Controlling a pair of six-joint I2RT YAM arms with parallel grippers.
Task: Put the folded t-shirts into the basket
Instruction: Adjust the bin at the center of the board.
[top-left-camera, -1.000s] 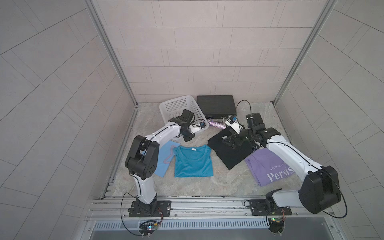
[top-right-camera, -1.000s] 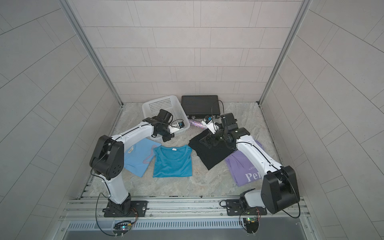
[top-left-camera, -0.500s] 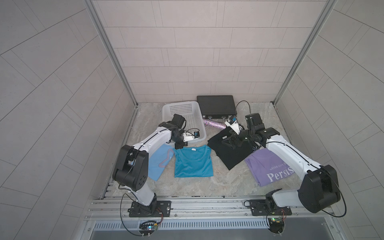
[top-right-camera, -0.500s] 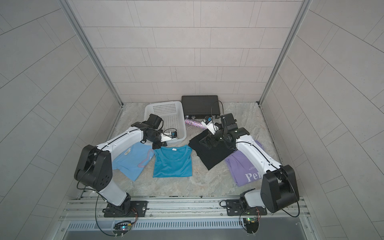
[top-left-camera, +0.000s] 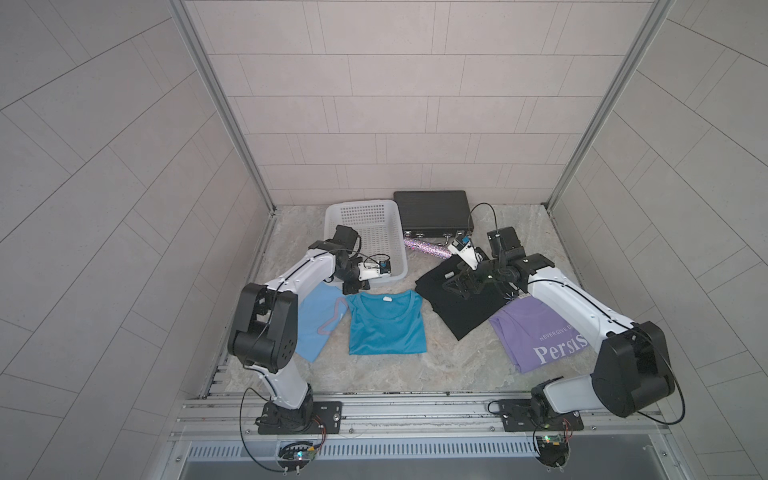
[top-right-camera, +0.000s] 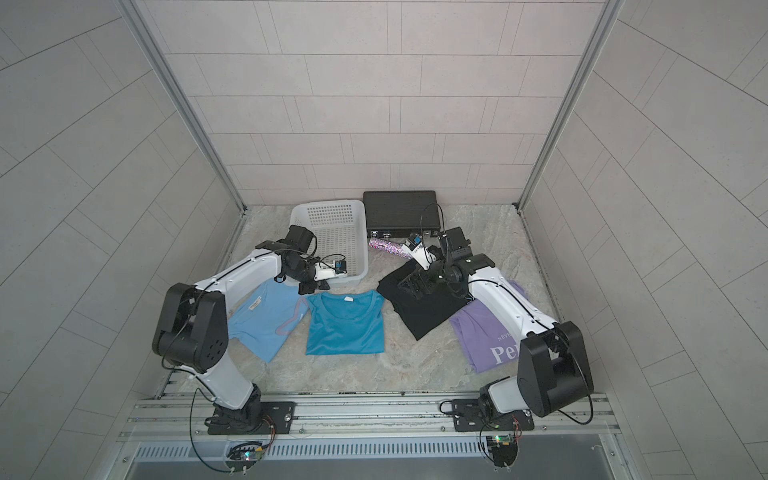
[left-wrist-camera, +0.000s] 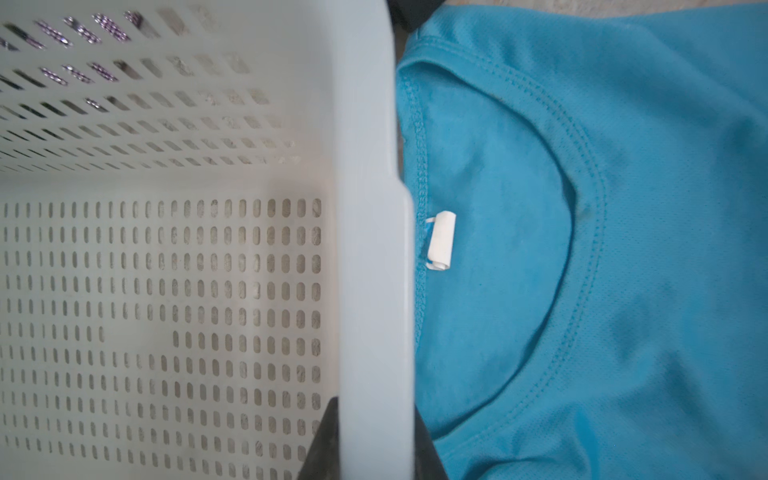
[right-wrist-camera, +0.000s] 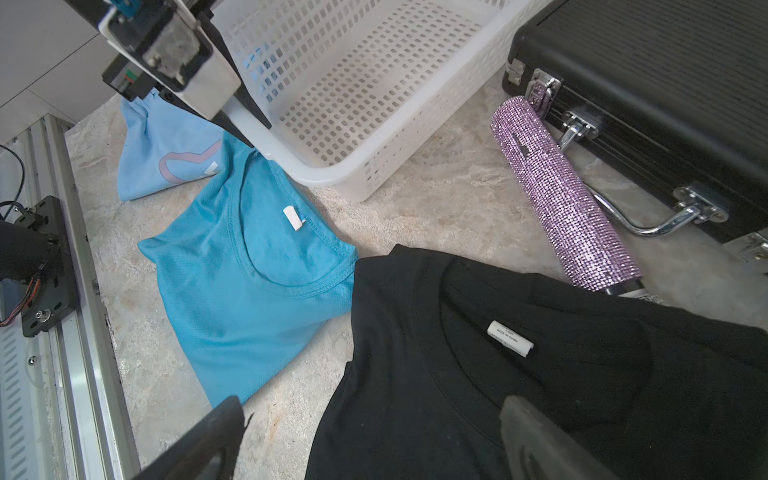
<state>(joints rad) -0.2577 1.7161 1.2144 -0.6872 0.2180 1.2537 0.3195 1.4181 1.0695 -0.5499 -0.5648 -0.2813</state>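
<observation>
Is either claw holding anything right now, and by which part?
The left claw grips the basket by its near rim; the right claw hangs open and empty.

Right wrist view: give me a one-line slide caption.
Open right gripper poised over the black tee while the left gripper clamps the rim of the white basket beside the teal tee.
</observation>
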